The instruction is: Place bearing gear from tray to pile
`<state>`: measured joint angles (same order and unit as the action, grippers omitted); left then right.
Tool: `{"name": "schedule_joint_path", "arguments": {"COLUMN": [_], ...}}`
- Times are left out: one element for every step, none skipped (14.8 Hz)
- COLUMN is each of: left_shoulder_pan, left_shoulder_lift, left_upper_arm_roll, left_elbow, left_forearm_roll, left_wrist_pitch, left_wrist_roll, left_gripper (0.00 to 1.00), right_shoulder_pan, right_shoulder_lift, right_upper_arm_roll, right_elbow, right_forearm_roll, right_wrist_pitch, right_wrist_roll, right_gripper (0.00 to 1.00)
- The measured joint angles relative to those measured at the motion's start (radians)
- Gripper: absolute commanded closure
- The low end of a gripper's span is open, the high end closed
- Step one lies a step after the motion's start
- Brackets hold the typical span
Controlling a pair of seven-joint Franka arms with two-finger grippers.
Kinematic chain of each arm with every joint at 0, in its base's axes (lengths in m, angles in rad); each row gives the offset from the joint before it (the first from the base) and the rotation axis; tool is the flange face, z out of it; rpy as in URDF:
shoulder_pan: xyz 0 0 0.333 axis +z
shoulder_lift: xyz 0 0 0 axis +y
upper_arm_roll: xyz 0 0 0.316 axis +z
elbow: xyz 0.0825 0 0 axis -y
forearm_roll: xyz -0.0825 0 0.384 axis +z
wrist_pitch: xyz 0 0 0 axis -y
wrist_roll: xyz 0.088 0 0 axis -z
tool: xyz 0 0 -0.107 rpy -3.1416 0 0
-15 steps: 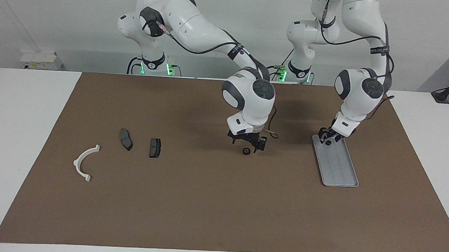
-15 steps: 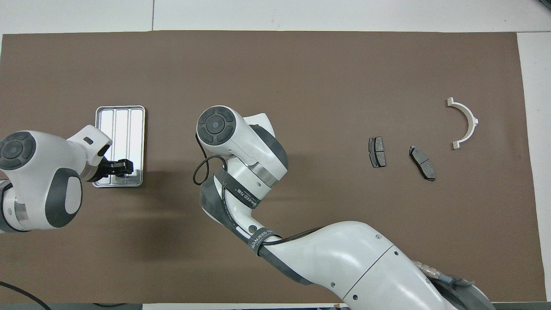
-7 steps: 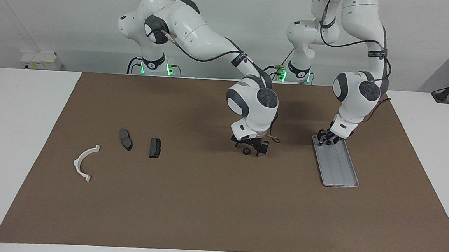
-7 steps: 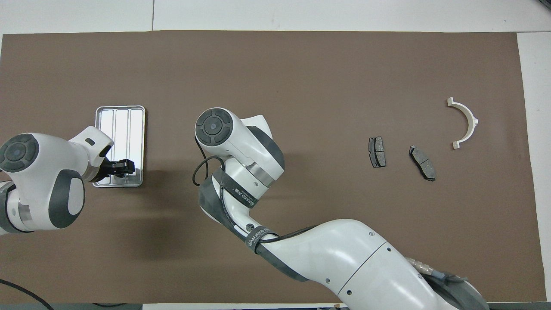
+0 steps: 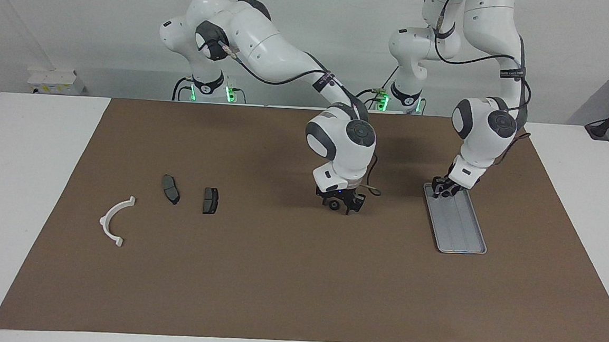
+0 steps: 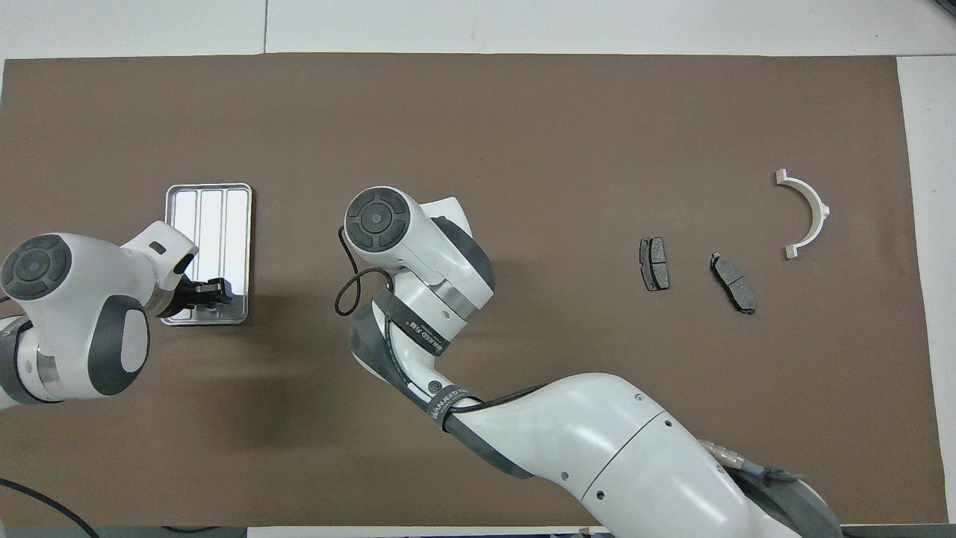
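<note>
Flanking small round black gear [image 5: 333, 205]

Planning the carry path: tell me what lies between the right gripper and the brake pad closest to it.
Nothing but bare brown mat separates the right gripper from that brake pad; the facing view shows it.

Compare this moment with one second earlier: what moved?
The right gripper has come down at mid-mat around the small black bearing gear, which lay just under it before and now sits between its fingers; whether it is gripped cannot be told. The left gripper barely shifted at the tray's robot-side end. The two brake pads and white bracket stayed put.
</note>
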<state>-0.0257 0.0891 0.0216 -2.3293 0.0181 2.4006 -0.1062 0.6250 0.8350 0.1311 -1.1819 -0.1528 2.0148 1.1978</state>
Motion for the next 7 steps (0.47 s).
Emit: {"name": "schedule_joint_path", "arguments": {"left_shoulder_pan": [0.001,0.003,0.004,0.005,0.005,0.005,0.005], "left_shoulder_lift": [0.000,0.000,0.000,0.000,0.000,0.000,-0.002], "left_upper_arm_roll": [0.000,0.000,0.000,0.000,0.000,0.000,-0.003], "left_elbow": [0.000,-0.001,-0.003,-0.005,-0.005,-0.005,-0.004], "left_forearm_roll": [0.000,0.000,0.000,0.000,0.000,0.000,-0.001], "left_wrist_pitch": [0.000,0.000,0.000,0.001,0.001,0.002,0.004], "left_wrist_roll": [0.000,0.000,0.000,0.000,0.000,0.000,-0.001], "left_gripper": [0.38,0.38,0.39,0.42,0.46,0.51,0.60], "right_shoulder_pan": [0.000,0.000,0.000,0.000,0.000,0.000,-0.001], "right_shoulder_lift": [0.001,0.003,0.004,0.005,0.005,0.004,0.004], "right_upper_arm_roll": [0.000,0.000,0.000,0.000,0.000,-0.001,0.000], "right_elbow": [0.000,0.000,0.000,-0.001,-0.006,-0.011,-0.013], "right_forearm_roll": [0.000,0.000,0.000,0.000,0.000,0.000,0.000], "right_wrist_pitch": [0.006,0.008,0.009,0.012,0.021,0.029,0.032], "right_wrist_roll": [0.000,0.000,0.001,0.001,0.001,0.002,0.002], "right_gripper": [0.25,0.25,0.25,0.25,0.27,0.28,0.31]}}
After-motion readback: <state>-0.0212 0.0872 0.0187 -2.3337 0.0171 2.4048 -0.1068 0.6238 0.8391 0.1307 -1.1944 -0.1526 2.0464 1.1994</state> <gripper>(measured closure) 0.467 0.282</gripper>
